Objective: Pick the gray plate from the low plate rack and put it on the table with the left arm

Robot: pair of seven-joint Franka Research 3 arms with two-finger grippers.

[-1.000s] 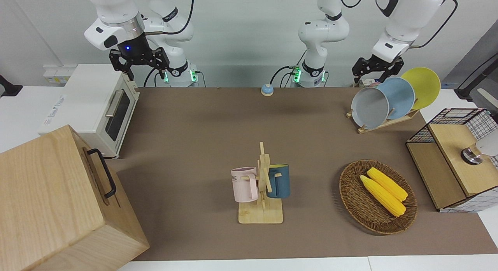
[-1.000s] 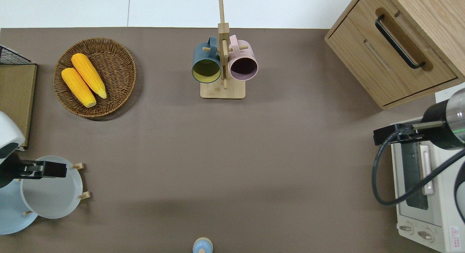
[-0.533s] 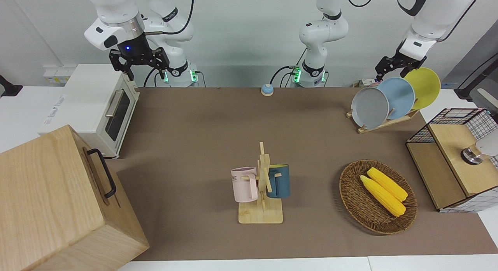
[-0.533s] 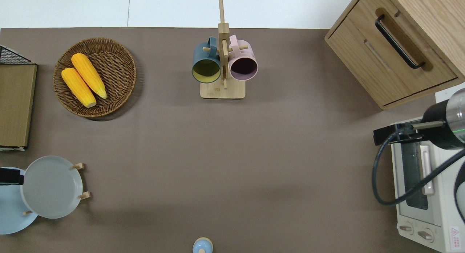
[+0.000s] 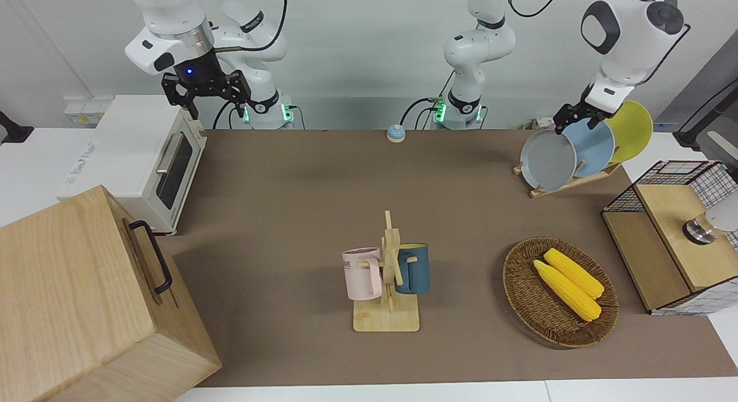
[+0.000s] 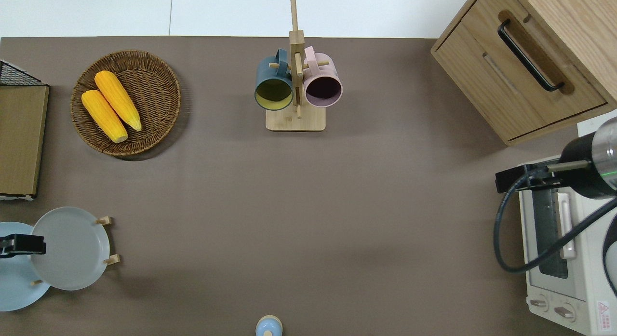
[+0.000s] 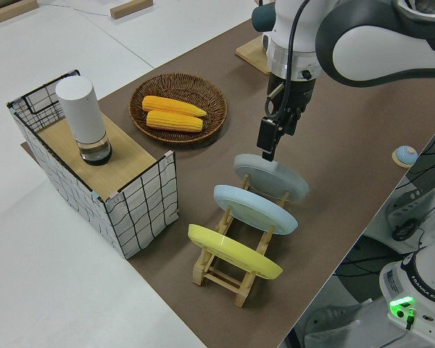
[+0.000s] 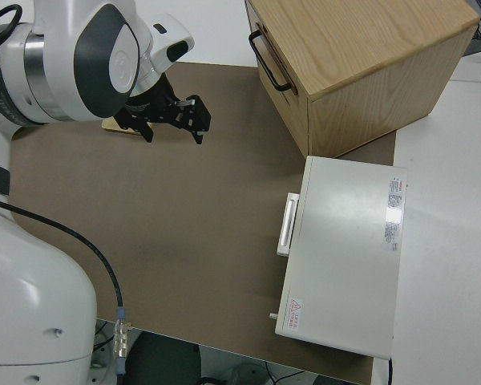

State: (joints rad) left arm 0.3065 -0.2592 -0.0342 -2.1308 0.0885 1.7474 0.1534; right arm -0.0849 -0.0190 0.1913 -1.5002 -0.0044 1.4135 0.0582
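- Gray is the one you want: the gray plate (image 5: 548, 160) stands on edge in the low plate rack (image 7: 235, 264), in the slot at the rack's end facing the middle of the table (image 6: 308, 206), with the blue plate (image 5: 591, 146) next and the yellow plate (image 5: 631, 128) last.
- Your left gripper (image 7: 267, 148) points straight down at the gray plate's top rim, at the gap between it and the blue plate.
- Its fingers are parted, not pressed on the rim; the plate sits seated in its slot.
- The plate's face leans away from the blue one, so I judge the grasp must come along the rim from above, one finger on each face.
- Your right arm is parked, its gripper (image 8: 172, 114) spread and empty.
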